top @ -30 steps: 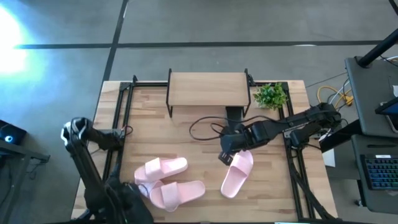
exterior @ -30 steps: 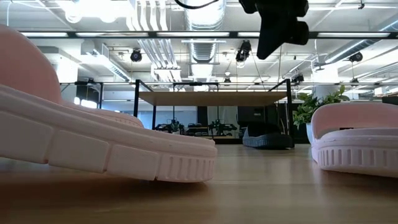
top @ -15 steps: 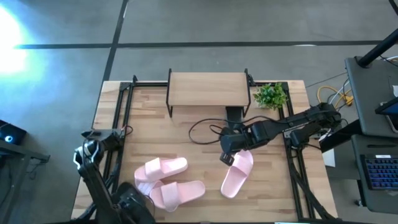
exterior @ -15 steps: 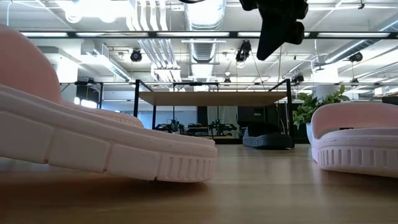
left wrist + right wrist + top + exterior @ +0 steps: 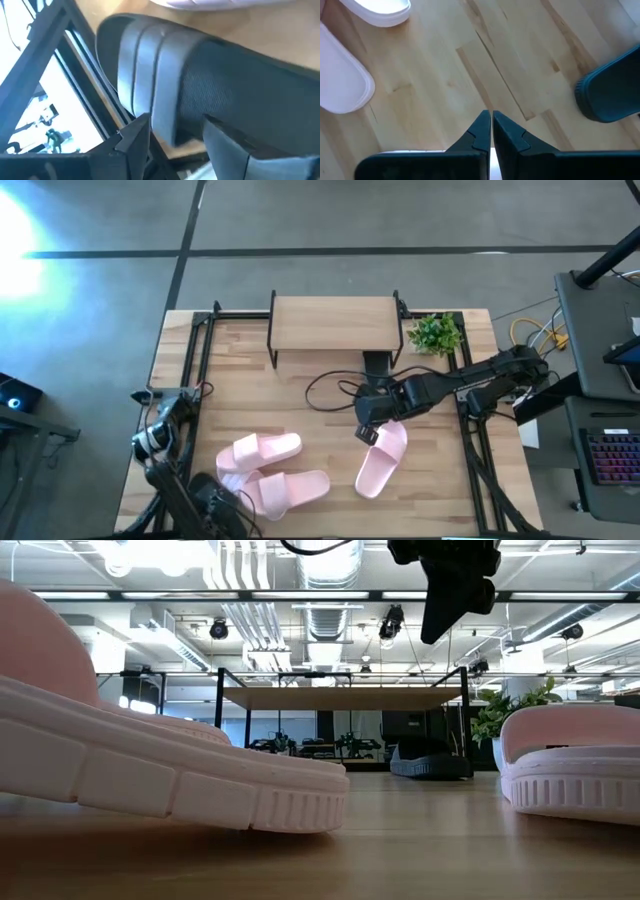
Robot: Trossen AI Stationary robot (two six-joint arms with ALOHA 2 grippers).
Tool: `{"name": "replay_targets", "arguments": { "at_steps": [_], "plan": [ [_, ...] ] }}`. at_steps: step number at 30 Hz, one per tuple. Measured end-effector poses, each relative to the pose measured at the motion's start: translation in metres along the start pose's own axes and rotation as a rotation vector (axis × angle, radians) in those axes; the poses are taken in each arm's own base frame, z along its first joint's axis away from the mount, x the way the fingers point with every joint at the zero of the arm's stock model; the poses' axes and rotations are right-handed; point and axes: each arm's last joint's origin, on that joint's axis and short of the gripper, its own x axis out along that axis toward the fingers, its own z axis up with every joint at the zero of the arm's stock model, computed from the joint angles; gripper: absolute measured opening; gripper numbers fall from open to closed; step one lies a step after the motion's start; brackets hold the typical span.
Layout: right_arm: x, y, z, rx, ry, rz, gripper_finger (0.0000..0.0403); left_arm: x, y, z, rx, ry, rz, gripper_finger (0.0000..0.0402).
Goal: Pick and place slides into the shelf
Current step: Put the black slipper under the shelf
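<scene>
Hovering above table centre, right gripper (image 5: 366, 432) sits just over toe end of lone pink slide (image 5: 381, 460); fingers pressed together, holding nothing. We judge approach step in hand: next move calls for opening jaws, descending onto strap. Three more pink slides (image 5: 268, 473) lie front left. Shelf (image 5: 333, 322) stands at far edge, black slide (image 5: 430, 761) beneath it. Left gripper (image 5: 170, 137) descends toward another black slide at front-left corner, jaws apart, empty.

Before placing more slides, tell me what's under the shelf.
In the low view, one black slide lies on the table under the shelf, toward its right side. From above, the plank top hides all but its near end.
</scene>
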Motion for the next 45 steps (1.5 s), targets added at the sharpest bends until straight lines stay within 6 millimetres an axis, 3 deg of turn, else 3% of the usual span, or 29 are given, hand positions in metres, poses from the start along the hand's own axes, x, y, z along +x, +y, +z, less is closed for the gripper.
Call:
{"name": "replay_targets", "arguments": {
  "at_steps": [9,12,16,20,25,28,31,33,37,42,45],
  "plan": [
    [0.0,0.0,0.0,0.014,0.0,0.0,0.0011,0.031,0.007,0.01,0.004,-0.041,0.124,0.015],
    [0.0,0.0,0.0,0.033,0.0,0.0,0.0011,0.037,0.008,0.012,0.05,-0.046,0.149,0.0111],
    [0.0,0.0,0.0,0.037,0.005,-0.003,0.0011,0.035,0.01,0.012,0.117,-0.042,0.142,0.0027],
    [0.0,-0.002,-0.002,0.055,0.022,-0.019,0.0011,0.01,0.015,0.008,0.159,-0.008,0.036,0.0007],
    [0.0,-0.002,-0.003,0.05,0.03,-0.021,0.0011,-0.048,0.038,0.002,0.199,0.009,-0.184,0.0002],
    [0.0,-0.002,-0.003,0.029,0.027,-0.023,0.0011,-0.083,0.057,0.0,0.198,-0.197,-0.411,0.0001],
    [0.0,-0.002,-0.003,0.008,0.027,-0.022,0.0011,-0.117,0.076,0.005,0.21,-0.573,-0.655,0.0001],
    [0.0,-0.002,-0.003,-0.005,0.026,-0.022,0.0011,-0.13,0.09,0.016,0.218,-0.783,-0.703,0.0001],
    [-0.007,-0.004,-0.002,0.032,-0.031,-0.056,0.0011,-0.132,0.098,0.057,0.313,-0.888,-0.572,0.0001],
    [-0.052,-0.008,-0.009,0.149,-0.26,-0.082,0.0011,-0.108,0.093,0.124,0.35,-0.938,-0.284,0.0],
    [-0.081,-0.015,-0.021,0.22,-0.349,-0.036,0.0011,-0.099,0.088,0.162,0.331,-0.978,-0.2,0.0]
  ]
}}
